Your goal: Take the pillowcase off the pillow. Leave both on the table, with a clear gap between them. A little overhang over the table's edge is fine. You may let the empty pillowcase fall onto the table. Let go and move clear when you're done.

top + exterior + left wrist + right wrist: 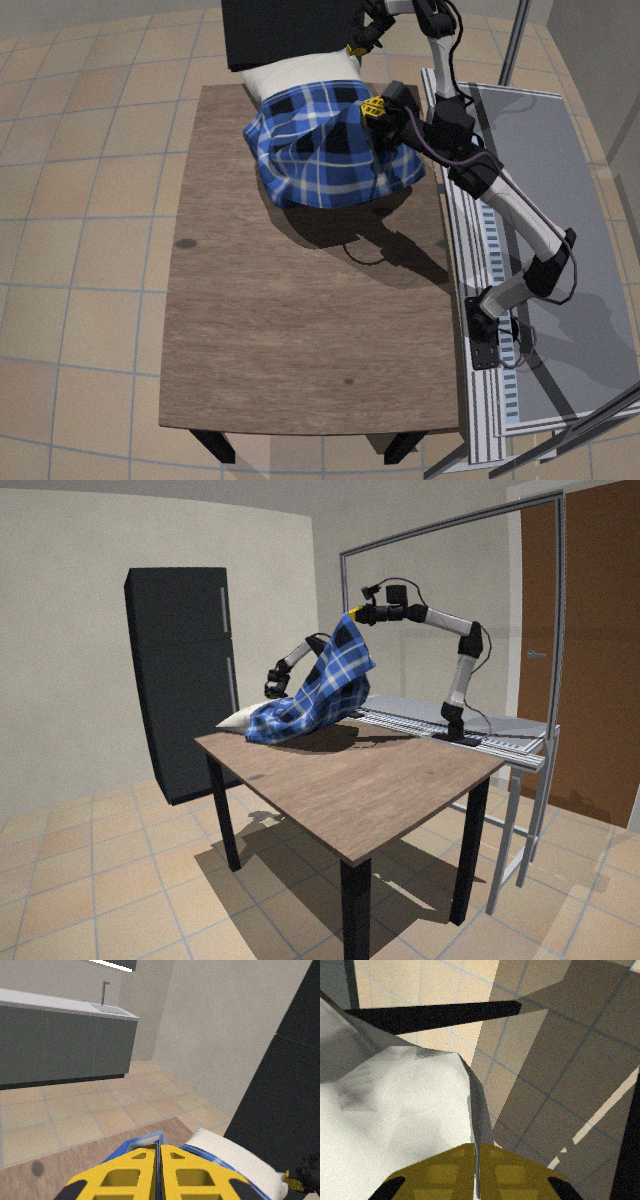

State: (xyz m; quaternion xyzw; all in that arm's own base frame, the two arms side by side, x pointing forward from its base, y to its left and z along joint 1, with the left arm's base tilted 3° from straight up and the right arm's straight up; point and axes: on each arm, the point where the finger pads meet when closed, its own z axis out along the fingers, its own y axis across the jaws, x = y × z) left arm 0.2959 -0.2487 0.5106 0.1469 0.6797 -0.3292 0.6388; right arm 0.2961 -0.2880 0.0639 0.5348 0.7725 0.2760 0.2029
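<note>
Lifting the pillowcase (320, 155) (338, 671) (121, 1149), pillow (305, 72) (240, 718) (232, 1152) (410, 1105) partly inside.
At the table's (310, 320) (372, 784) (55, 1165) twelve o'clock (seen from the top), the left end effector (363, 107) (351, 614) (158, 1153) pinches cloth; the right end effector (353, 50) (279, 697) (283, 1181) (477, 1152) grips the pillow's corner.

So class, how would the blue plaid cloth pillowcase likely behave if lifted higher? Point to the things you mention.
The blue plaid cloth pillowcase (315, 149) (336, 668) seems floppy: it folds and sags below the left gripper (373, 107) (354, 613) (158, 1147). It looks thin, so probably light for its size.
</note>
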